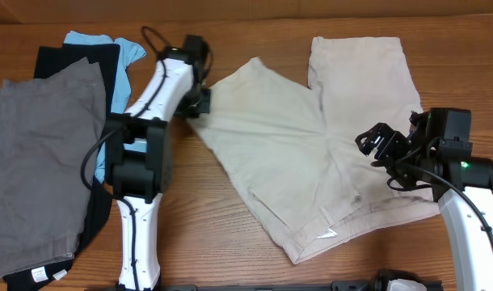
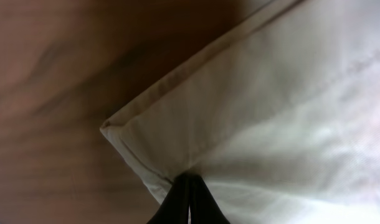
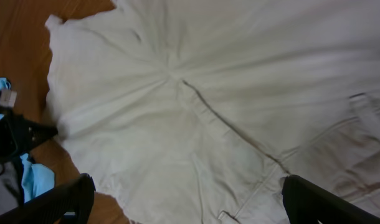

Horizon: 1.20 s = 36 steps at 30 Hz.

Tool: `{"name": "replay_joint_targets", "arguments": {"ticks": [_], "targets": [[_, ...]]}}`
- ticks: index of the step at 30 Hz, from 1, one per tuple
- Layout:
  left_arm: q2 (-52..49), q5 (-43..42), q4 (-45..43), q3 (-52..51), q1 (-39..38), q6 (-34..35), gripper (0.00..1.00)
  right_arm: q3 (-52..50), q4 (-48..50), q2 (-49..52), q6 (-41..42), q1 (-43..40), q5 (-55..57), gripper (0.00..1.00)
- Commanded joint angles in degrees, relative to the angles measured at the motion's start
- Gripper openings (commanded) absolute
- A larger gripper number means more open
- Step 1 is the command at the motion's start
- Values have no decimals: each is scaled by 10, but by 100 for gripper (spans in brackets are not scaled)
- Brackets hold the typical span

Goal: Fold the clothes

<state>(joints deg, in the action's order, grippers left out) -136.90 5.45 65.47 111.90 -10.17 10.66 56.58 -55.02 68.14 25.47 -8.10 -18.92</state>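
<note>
**Item:** pale beige woven cotton shorts (image 1: 311,137), with two wide legs and a stitched waistband. They lie flat and opened out on the brown wooden bench (image 1: 254,32), right of centre. One leg points toward the left arm, the other toward the far edge, and the waistband runs along the near right side.

**Left gripper** (image 2: 189,191): down at bench level on the outer hem of the leg nearest it, just beside the hem corner. The jaws are pressed together with the cloth edge pinched between them.

**Right gripper** (image 3: 187,183): hangs above the seat of the shorts near the waistband. The jaws are spread wide and hold nothing.

**Other stock, well apart at the left:**
- a flat grey pair of shorts (image 1: 44,162)
- a light blue garment (image 1: 93,40)
- a black garment (image 1: 69,61) beneath them

**Step in hand (judged):** pulling the shorts out flatter toward the left. One corner is taken and no layer is turned over yet.

**Next move calls for (judged):**
- lifting the pinched hem just enough to clear the bench
- drawing it out to the left, so that leg lies flat and apart from the other
- bringing the right gripper down to pin or grip the waistband side, so the cloth does not drag
</note>
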Motion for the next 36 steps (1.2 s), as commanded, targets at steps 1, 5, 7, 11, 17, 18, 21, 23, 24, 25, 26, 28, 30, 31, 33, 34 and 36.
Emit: {"name": "replay_joint_targets", "arguments": {"ticks": [1, 5, 7, 11, 17, 18, 21, 23, 24, 25, 26, 28, 30, 31, 33, 34, 36], "targets": [[-53, 57, 60, -30, 72, 29, 4, 8, 3, 0, -4, 5, 18, 100], [-53, 66, 112, -30, 122, 28, 4, 8, 5, 4, -3, 5, 39, 100], [-53, 65, 127, -30, 140, 26, 4, 8, 4, 10, -2, 5, 51, 100], [-51, 24, 133, -30, 158, -9, 4, 8, 5, 38, -1, 5, 64, 100], [-22, -40, 125, -3, 128, -78, 16, 8, -8, 95, 15, 5, 51, 100], [-15, -40, 125, 7, 118, -82, 21, 8, -12, 103, 15, 5, 47, 100], [8, -40, 125, 53, 83, -94, 32, 8, -24, 120, 15, 5, 34, 100], [23, -40, 125, 86, 60, -94, 39, 7, -33, 128, 15, 6, 34, 98], [30, -41, 125, 105, 49, -94, 42, 6, -38, 130, 16, 6, 34, 97], [35, -41, 125, 122, 39, -95, 45, 2, -40, 130, 17, 7, 33, 96], [40, -41, 125, 143, 28, -100, 47, -2, -41, 130, 23, 7, 32, 96], [47, -55, 125, 179, 7, -120, 50, -15, -42, 130, 42, 7, 33, 93], [51, -62, 125, 212, -11, -134, 53, -31, -34, 129, 61, 7, 32, 93], [53, -67, 125, 226, -18, -142, 55, -40, -28, 128, 65, 7, 32, 93], [56, -70, 125, 253, -35, -156, 57, -61, -15, 125, 77, 7, 31, 93], [57, -70, 125, 262, -42, -162, 58, -70, -9, 122, 78, 7, 29, 93], [58, -70, 124, 280, -57, -178, 59, -94, 9, 114, 78, 7, 19, 93]]}}
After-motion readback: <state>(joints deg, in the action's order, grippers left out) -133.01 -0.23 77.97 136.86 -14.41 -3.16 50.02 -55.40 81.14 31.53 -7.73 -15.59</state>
